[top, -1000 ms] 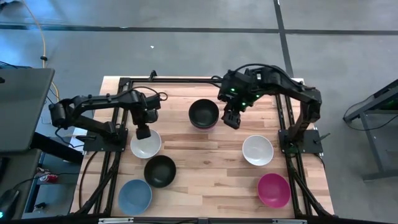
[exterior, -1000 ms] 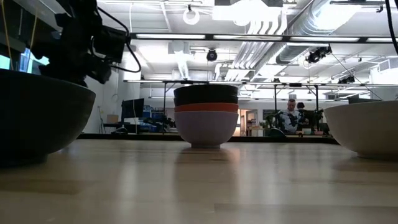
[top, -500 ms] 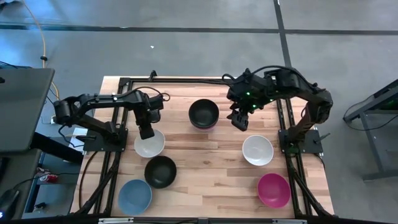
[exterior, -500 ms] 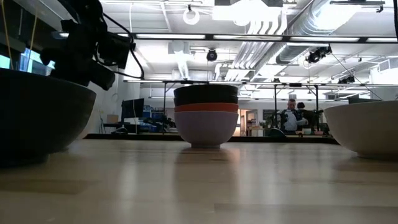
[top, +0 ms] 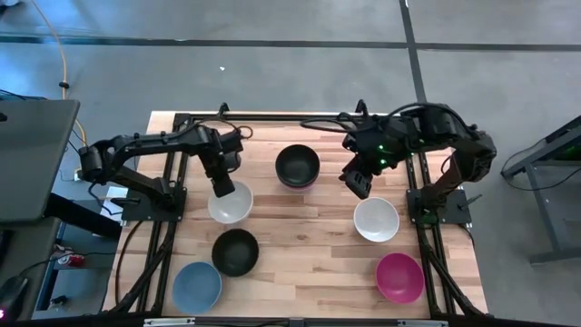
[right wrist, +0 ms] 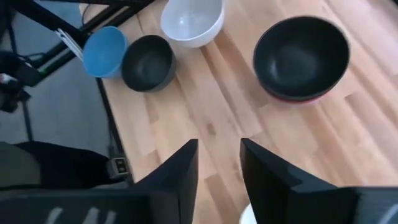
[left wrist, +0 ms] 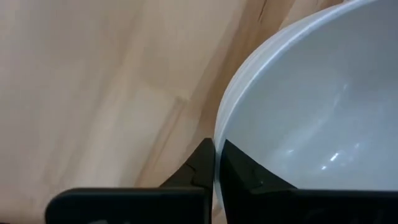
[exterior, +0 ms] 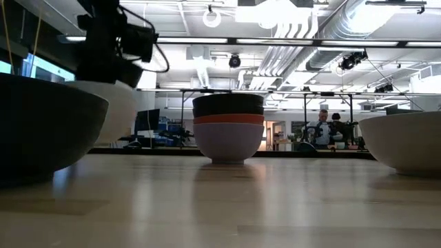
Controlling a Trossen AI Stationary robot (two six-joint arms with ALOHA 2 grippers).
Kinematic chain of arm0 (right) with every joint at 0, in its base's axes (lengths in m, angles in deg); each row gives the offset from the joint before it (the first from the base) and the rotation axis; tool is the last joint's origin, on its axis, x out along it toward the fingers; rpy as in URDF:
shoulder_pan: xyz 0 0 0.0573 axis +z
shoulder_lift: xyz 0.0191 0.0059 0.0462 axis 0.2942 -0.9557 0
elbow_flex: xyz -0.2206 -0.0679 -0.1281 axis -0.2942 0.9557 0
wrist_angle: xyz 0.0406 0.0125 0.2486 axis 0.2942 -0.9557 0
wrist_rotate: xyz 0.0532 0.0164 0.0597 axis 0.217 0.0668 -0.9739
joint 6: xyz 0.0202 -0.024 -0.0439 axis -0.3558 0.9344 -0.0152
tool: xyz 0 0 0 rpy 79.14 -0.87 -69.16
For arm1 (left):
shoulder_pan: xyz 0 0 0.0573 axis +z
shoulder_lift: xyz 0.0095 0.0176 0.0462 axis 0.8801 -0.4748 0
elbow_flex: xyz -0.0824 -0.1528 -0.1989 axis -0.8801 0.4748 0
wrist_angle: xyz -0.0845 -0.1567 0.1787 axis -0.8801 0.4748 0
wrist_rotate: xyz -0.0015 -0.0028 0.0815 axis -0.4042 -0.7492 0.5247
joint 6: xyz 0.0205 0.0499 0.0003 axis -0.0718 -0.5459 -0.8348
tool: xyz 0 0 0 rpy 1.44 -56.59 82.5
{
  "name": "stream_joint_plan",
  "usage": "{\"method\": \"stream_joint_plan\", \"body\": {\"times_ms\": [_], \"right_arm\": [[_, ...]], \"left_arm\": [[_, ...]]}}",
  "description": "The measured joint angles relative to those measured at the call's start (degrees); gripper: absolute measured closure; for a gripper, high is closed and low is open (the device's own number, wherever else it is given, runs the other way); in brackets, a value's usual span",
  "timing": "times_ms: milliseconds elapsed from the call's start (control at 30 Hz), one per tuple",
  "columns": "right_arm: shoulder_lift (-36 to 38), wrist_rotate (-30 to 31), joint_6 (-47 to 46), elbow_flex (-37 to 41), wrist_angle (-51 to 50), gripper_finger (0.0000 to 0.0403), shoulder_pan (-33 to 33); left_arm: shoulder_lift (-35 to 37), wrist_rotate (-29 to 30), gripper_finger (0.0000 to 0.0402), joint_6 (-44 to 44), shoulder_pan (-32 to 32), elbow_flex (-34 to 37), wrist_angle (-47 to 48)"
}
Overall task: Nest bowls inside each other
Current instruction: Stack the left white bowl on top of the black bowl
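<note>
My left gripper (top: 221, 187) is shut on a white bowl (top: 231, 204), which shows raised in the low view (exterior: 110, 110). A stack of nested bowls (top: 298, 166) with a black one on top stands at the far middle; the low view shows black, red and a pale bowl in the stack (exterior: 228, 127). My right gripper (top: 359, 183) hangs open over bare table, between the stack and a second white bowl (top: 376, 219), holding nothing. A black bowl (top: 235, 252), a light blue bowl (top: 197, 285) and a magenta bowl (top: 399, 278) rest on their bases on the table. My left gripper pinches the white bowl's rim (left wrist: 219, 132) on the bowl's far-left side, one finger inside the bowl and one outside. The fingers come from above, pointing down. The bowl hangs below them, lifted clear of the table.
The wooden tabletop (top: 300, 245) is bare between the bowls. Black frame rails run along its left edge (top: 163, 245) and right edge (top: 427, 245). A person (exterior: 320, 131) shows far off in the room behind the table.
My left gripper has taken hold of the white bowl's rim, lifted the bowl off the table and carried it a little toward the right and far edges. My right gripper has moved from beside the stack toward the right and near edges.
</note>
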Motion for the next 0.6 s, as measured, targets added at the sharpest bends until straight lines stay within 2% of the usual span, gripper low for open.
{"method": "stream_joint_plan", "body": {"times_ms": [100, 200, 467, 600], "right_arm": [[0.03, -0.16, -3.79, 0.08, 0.03, 0.0301, 0.97], [0.51, -1.25, -7.42, 3.3, 0.08, 0.0297, 2.02], [5.41, -6.52, -19.83, 22.94, -0.06, 0.0269, 6.49], [8.15, -8.05, -26.79, 31.59, -0.08, 0.0256, 9.04]], "left_arm": [[0.0, 0.8, 0.04, 0.09, 0.32, -3.88, 0.72], [0.0, 1.02, 0.0401, -0.46, 1.25, -8.05, 1.92], [-0.03, 2.34, 0.0401, -1.48, 3.89, -18.98, 2.89], [-2.38, 3.24, 0.0401, -0.68, 4.15, -24.7, 2.25]]}}
